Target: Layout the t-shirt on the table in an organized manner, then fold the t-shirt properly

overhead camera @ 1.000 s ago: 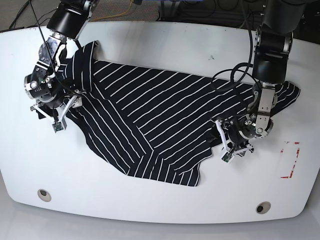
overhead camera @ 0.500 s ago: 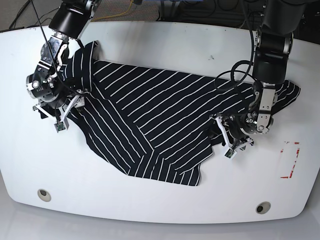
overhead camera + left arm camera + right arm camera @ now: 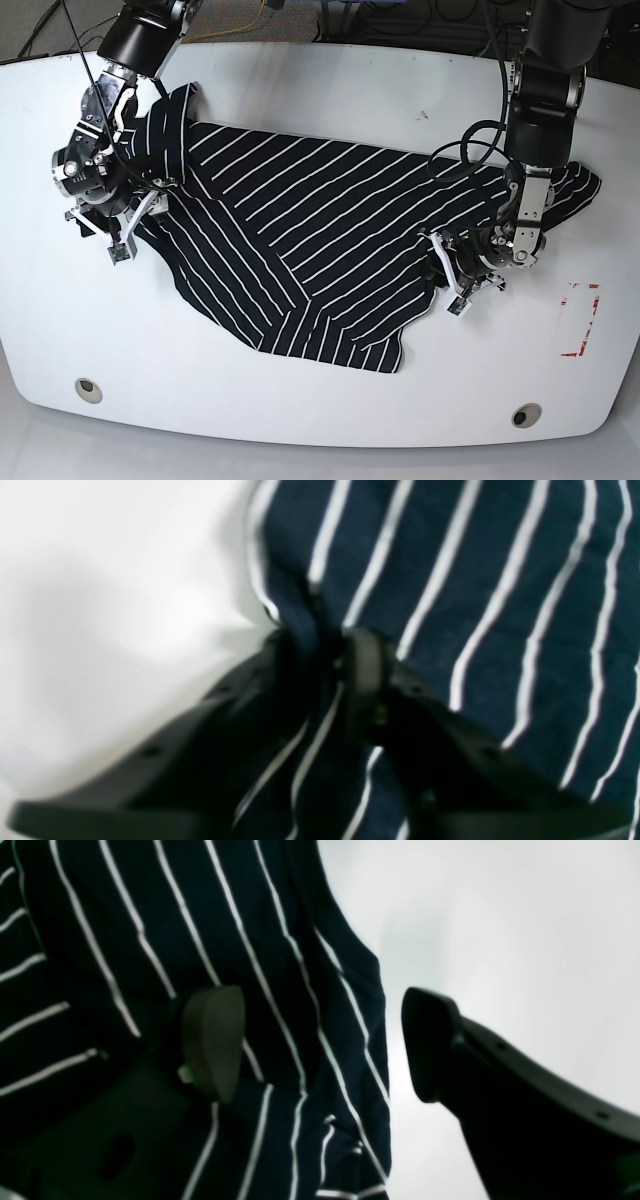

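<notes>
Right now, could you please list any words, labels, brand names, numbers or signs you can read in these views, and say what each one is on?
None: no readable text shows in any view.
The t-shirt carries only thin white stripes, no print or visible label.
The table bears a red-marked rectangle, an outline without letters or digits.
The arms show no legible markings; both wrist views are too blurred for fine print.

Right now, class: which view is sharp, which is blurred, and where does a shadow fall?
Base view: sharp, evenly lit shirt on the table. Left wrist view: blurred throughout, left gripper soft-edged on a pinch of cloth. Right wrist view: right gripper out of focus, faint grey shadow on the table.
</notes>
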`<state>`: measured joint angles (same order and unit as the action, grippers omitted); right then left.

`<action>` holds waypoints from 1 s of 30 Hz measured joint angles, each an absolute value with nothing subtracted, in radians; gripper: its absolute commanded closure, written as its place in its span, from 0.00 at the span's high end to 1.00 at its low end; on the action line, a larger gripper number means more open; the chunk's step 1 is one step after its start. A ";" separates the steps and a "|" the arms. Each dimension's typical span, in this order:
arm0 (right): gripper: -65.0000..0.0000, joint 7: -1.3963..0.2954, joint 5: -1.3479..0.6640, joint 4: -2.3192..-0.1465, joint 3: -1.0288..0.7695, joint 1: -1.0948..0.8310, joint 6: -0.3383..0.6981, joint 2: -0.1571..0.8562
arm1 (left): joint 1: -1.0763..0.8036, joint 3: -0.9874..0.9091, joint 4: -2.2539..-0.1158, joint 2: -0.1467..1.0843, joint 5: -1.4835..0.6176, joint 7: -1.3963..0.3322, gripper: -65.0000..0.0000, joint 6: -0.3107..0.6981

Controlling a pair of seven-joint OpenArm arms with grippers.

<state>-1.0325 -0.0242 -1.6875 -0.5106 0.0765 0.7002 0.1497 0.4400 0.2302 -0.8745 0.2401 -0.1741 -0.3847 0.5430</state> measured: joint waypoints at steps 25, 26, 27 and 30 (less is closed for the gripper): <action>0.73 -1.032 -0.022 -1.718 -0.536 0.049 0.700 0.152 | 0.371 0.124 -1.080 0.243 -0.162 -0.401 0.04 0.537; 0.73 -1.032 -0.023 -1.720 -0.536 0.049 0.700 0.152 | 0.366 0.122 -1.098 0.244 -0.162 -0.401 0.04 0.535; 0.73 -1.031 -0.023 -1.721 -0.536 0.047 0.700 0.152 | 0.362 0.122 -1.114 0.244 -0.159 -0.402 0.04 0.532; 0.73 -1.032 -0.022 -1.721 -0.536 0.043 0.700 0.152 | 0.342 0.122 -1.182 0.244 -0.159 -0.404 0.04 0.532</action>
